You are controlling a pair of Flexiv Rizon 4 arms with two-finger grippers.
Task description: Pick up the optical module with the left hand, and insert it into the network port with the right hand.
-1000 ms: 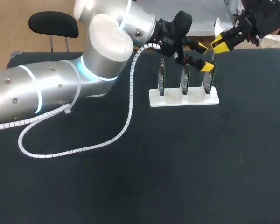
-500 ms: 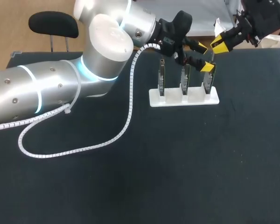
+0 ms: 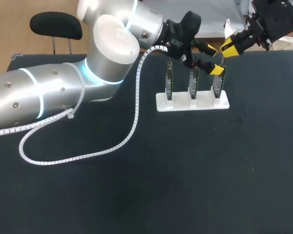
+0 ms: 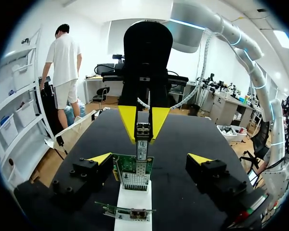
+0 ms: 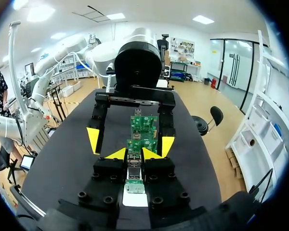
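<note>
Left arm [image 3: 63,92]: nearest of all, lying across the table [image 3: 185,170] from the left; it sat just as it had a second earlier
White stand [image 3: 205,102]: mid-table, three cards upright in it, unmoved
Left gripper [image 3: 213,59]: fingers wide apart either side of the rightmost card [image 3: 218,87], touching nothing and holding nothing; no shift from before
Right gripper [image 3: 230,44]: farthest back, fingers closed on the optical module [image 4: 142,144]; over the last second it crept a shade in depth or in height (the head view could not say which)
Meaning: probably a small alignment correction above the port; the left hand's part looked finished, the insertion not
Left wrist view alone: showed the module hanging straight down from the right gripper's pinched tips, its lower end meeting the top edge of that card, between the left gripper's spread fingers; whether it had entered the port could not be told
Right wrist view alone: showed the cards lined up one behind another straight ahead of the held module
Head view alone: showed the whole stand, but barely any of the module
</note>
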